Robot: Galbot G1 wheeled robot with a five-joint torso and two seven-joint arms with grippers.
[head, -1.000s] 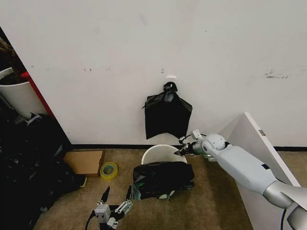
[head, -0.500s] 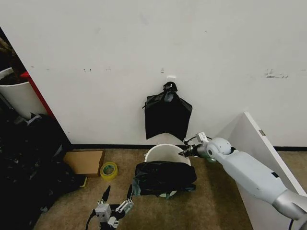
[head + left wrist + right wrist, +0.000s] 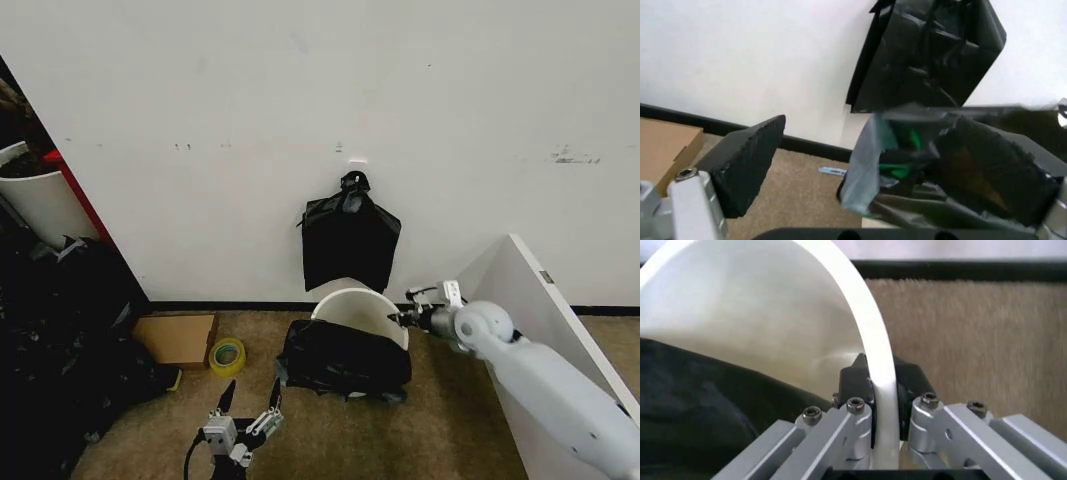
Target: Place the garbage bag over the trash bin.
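Observation:
The white trash bin [image 3: 362, 306] stands tilted on the carpet by the wall. The crinkled black garbage bag [image 3: 345, 358] is draped across its front side and hangs above the floor. My right gripper [image 3: 405, 318] is at the bin's right side, shut on the rolled rim [image 3: 880, 375], one finger inside and one outside. The bag [image 3: 700, 410] lies dark below the bin's white inner wall [image 3: 747, 315]. My left gripper [image 3: 250, 397] hangs open low in front of the bag and apart from it. Its black pad [image 3: 750, 160] frames the blurred bag [image 3: 870, 160].
A flat black bag with a knotted top [image 3: 348, 240] hangs on the wall above the bin. A yellow tape roll [image 3: 227, 356] and a cardboard box [image 3: 178, 338] lie to the left, near a dark heap [image 3: 60, 340]. A white board [image 3: 535, 300] leans at the right.
My right gripper has moved right with the bin's rim in it. The bin has tipped and shifted right, and the bag has slid with it. The left gripper has risen slightly.

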